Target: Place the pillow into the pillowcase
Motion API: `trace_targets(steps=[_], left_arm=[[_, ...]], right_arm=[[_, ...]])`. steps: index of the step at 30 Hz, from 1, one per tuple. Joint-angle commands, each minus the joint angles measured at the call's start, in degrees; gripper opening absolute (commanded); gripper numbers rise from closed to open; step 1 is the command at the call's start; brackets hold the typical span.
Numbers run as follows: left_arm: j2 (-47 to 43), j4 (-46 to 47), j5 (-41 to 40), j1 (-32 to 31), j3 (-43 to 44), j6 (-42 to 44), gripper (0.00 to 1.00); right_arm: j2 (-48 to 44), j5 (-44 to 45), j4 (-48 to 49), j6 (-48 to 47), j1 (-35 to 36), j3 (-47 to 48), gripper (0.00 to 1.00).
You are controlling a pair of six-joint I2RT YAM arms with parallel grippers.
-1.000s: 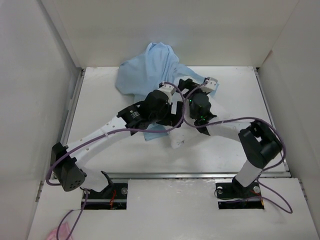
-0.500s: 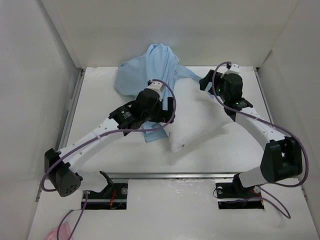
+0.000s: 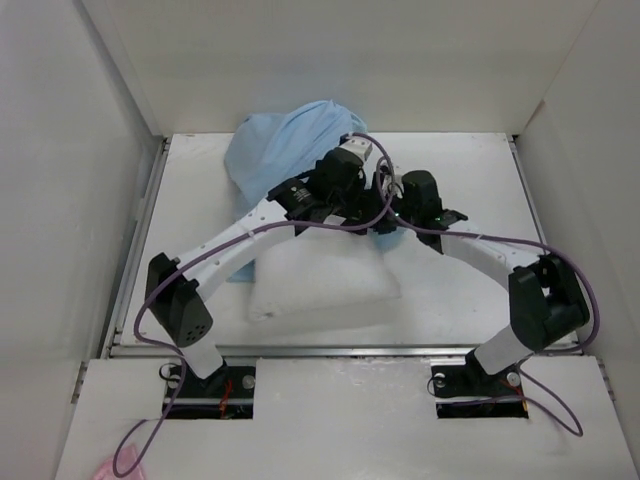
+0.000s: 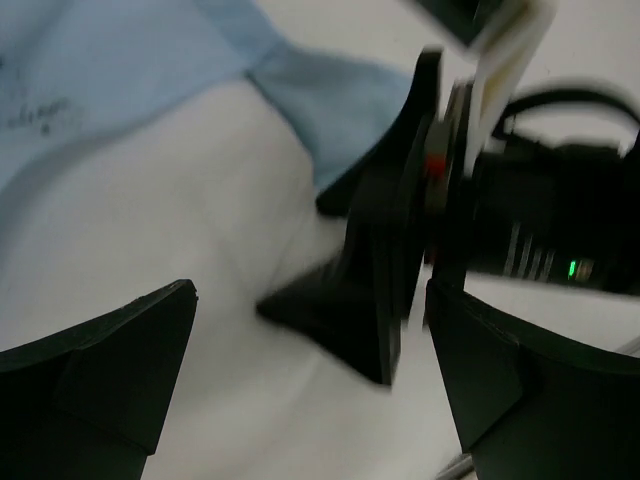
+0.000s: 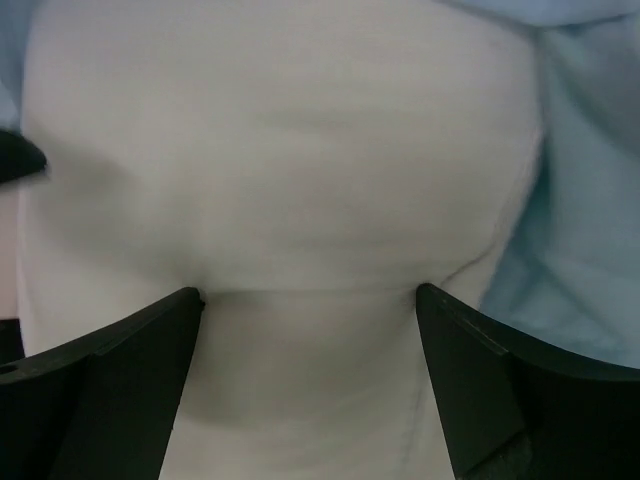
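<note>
The white pillow (image 3: 320, 282) lies flat at the front middle of the table. The light blue pillowcase (image 3: 280, 150) is bunched at the back, one flap reaching under the pillow's left end. My left gripper (image 3: 362, 205) is open over the pillow's far edge, jaws wide apart and empty (image 4: 310, 300). My right gripper (image 3: 386, 215) is open right beside it. In the right wrist view (image 5: 308, 297) its fingertips (image 5: 190, 300) press into the pillow (image 5: 300, 180), with blue pillowcase (image 5: 580, 230) to the right. The left wrist view shows pillow (image 4: 180, 220), pillowcase (image 4: 120, 70) and a black right finger (image 4: 380, 300).
White walls close the table (image 3: 480, 170) on the left, back and right. A metal rail (image 3: 340, 350) runs along the front edge. Purple cables loop off both arms above the pillow. The two wrists sit very close together at mid-table.
The pillow has shifted from a tilted pose at centre right to lying flat at the front middle. The right arm swung back from the back right to the centre. The left gripper moved back and right.
</note>
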Motion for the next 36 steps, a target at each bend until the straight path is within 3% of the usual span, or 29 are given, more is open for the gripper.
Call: trace_targets(steps=[1, 10, 17, 20, 21, 22, 24, 26, 29, 36], left_arm=[[-4.3, -2.0, -7.4, 0.5, 3.4, 1.1, 1.0], [-8.4, -11.8, -15.3, -0.2, -3.0, -5.9, 1.0], [-5.6, -25.4, -24.2, -2.5, -5.6, -16.6, 1.0], [-9.8, -21.7, -20.7, -2.5, -6.7, -16.4, 1.0], [-12.1, -12.6, -17.6, -2.5, -8.0, -14.4, 1.0], [-14.5, -7.4, -9.5, -2.5, -11.2, -11.7, 1.0], [-19.7, 3.0, -4.1, -2.5, -13.1, -6.8, 1.0], [-21.3, 5.1, 0.7, -1.7, -13.1, -5.1, 1.0], [-21.2, 2.4, -3.4, -1.7, -11.7, -3.8, 1.0], [-5.0, -15.5, -14.8, -3.5, -4.5, -6.7, 1.0]], right_arm=[[-3.8, -12.9, 0.1, -0.7, 5.4, 2.6, 0.93], [-10.6, -2.6, -10.5, -1.3, -11.2, -0.3, 0.93], [-10.7, 4.9, -15.0, -3.1, -18.0, 0.4, 0.93], [-8.6, 6.7, -15.6, -4.0, -18.5, 1.0, 0.93], [-8.6, 4.4, -15.1, -4.0, -18.5, 1.0, 0.93], [-8.1, 1.5, -12.4, -4.7, -18.5, 0.3, 0.93], [-8.1, -8.7, -8.3, -6.1, -18.5, -0.7, 0.93], [-8.1, -12.2, -4.1, -6.1, -18.5, -1.5, 0.93], [-9.2, -10.8, -3.6, -6.8, -18.0, -1.5, 0.93], [-7.8, -5.7, -4.4, -8.5, -15.5, 1.3, 0.94]])
